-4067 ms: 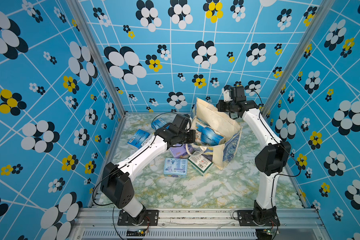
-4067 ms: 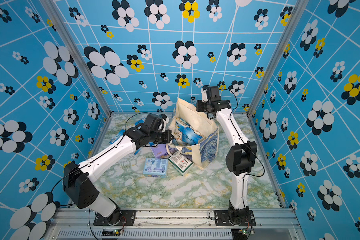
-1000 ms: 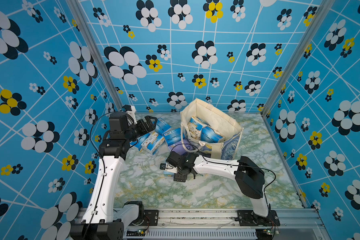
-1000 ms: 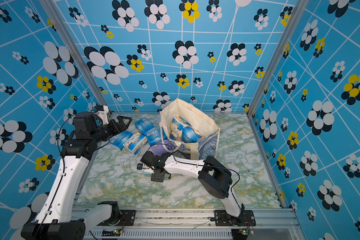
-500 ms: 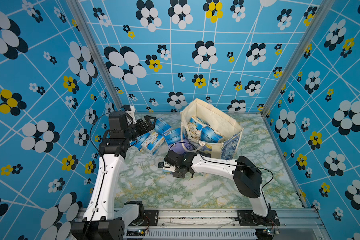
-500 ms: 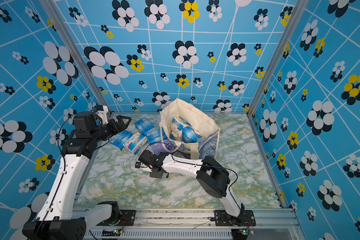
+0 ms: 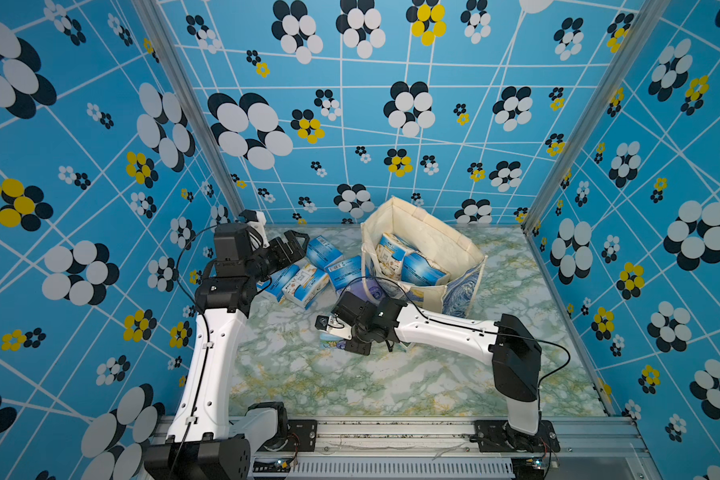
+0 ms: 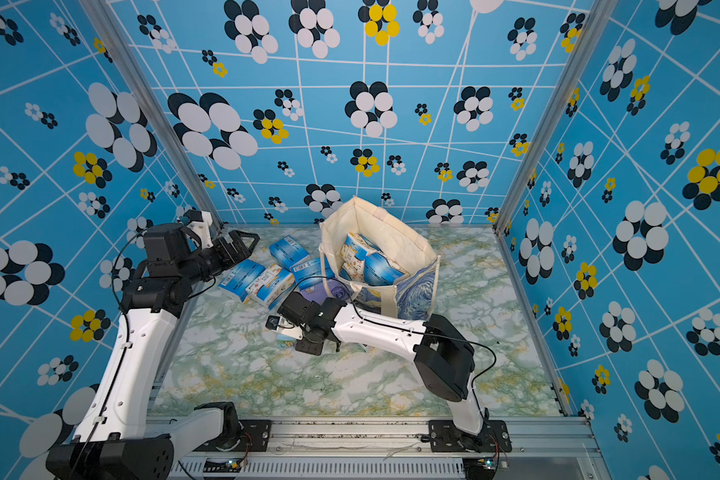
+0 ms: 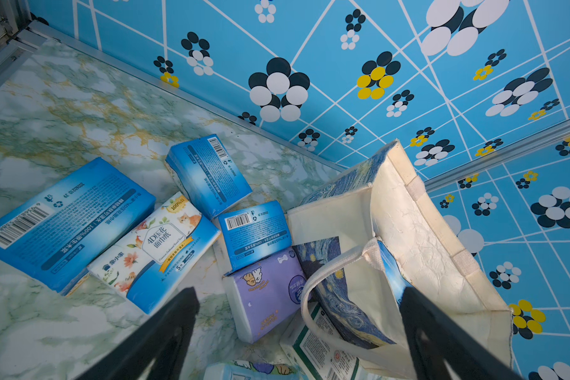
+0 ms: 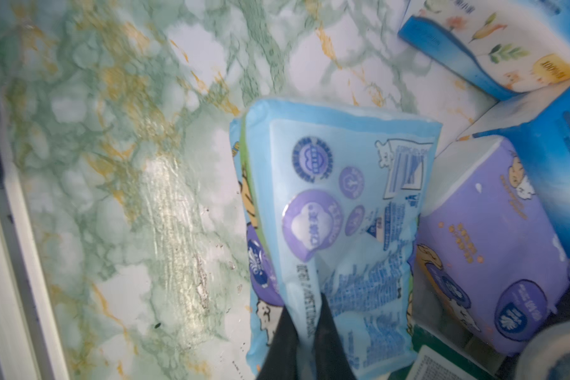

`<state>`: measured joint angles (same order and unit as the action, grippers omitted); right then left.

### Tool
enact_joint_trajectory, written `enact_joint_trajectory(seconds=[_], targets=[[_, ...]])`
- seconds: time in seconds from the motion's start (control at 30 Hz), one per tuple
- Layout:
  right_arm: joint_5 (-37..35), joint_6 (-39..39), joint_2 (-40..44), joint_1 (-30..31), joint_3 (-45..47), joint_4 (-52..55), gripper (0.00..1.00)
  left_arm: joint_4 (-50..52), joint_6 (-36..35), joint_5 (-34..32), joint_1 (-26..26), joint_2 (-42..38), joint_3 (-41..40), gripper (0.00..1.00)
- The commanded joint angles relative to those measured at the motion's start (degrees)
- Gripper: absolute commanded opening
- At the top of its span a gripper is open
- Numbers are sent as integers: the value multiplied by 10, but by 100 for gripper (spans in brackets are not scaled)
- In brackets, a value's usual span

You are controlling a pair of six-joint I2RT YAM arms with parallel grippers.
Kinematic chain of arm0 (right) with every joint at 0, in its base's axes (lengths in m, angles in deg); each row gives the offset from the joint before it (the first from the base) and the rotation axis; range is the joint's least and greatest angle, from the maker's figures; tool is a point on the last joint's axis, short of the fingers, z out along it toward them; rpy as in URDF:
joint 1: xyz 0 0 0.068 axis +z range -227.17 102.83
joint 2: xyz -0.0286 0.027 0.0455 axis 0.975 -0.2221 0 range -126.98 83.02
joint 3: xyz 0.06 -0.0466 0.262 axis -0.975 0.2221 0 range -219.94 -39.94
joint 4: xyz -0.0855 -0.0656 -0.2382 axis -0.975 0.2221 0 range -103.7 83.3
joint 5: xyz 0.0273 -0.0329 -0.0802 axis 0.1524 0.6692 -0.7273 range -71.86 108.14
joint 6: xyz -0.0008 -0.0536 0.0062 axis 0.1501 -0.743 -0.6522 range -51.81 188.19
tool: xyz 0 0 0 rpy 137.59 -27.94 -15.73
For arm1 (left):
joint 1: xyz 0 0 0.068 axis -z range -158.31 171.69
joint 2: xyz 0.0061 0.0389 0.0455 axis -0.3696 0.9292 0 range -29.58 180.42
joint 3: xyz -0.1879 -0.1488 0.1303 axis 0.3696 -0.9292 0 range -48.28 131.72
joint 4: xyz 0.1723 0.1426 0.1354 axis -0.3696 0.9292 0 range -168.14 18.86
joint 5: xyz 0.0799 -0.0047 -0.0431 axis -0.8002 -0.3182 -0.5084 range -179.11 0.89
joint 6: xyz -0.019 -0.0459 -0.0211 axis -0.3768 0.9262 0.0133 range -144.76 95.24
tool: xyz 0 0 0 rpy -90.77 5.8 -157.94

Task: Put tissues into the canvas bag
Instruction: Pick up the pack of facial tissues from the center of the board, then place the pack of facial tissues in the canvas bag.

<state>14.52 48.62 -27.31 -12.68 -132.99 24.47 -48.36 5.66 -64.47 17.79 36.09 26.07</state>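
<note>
Cream canvas tote bag [image 7: 433, 235], blue swirl print: upright, tissue packs [image 7: 408, 262] inside, in both top views. Left wrist: left gripper [image 9: 298, 296], fingers spread wide. Right wrist: right gripper [image 10: 305, 314] pinching pale-blue plastic-wrapped tissue pack [image 10: 336, 184] beside lilac pack [image 10: 494, 237].

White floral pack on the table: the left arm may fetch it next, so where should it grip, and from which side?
Probably from above, pinching the white floral pack across its narrow width. It lies broad face up; one long side faces marble, the other abuts the big blue pack, so a finger must wedge there.
</note>
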Motion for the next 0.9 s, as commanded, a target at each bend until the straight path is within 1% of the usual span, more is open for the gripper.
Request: enact_joint_trajectory(seconds=[0.0, 0.1, 0.17, 0.33, 0.47, 0.63, 0.77, 0.87], targets=[[47, 34, 51, 2, -26, -1, 2, 7, -15, -4, -9, -8, -9, 99], [58, 48, 77, 2, -29, -15, 0, 8, -17, -5, -11, -7, -12, 99], [52, 53, 95, 2, -29, -32, 0, 9, -18, -7, -12, -7, -15, 99], [-5, 46, 140, -3, -46, -76, 0, 17, -25, -13, -15, -5, -18, 99], [-27, 36, 159, -21, -85, -91, 1, 19, -26, -14, -16, -5, -21, 99], [-57, 18, 162, -54, -142, -106, 1, 23, -30, -17, -18, -4, -23, 99], [-113, 2, 152, -83, -187, -97, 1, 33, -35, -22, -21, -2, -19, 99], [-146, 8, 146, -115, -209, -77, 1, 50, -45, -36, -26, 4, -14, 99]])
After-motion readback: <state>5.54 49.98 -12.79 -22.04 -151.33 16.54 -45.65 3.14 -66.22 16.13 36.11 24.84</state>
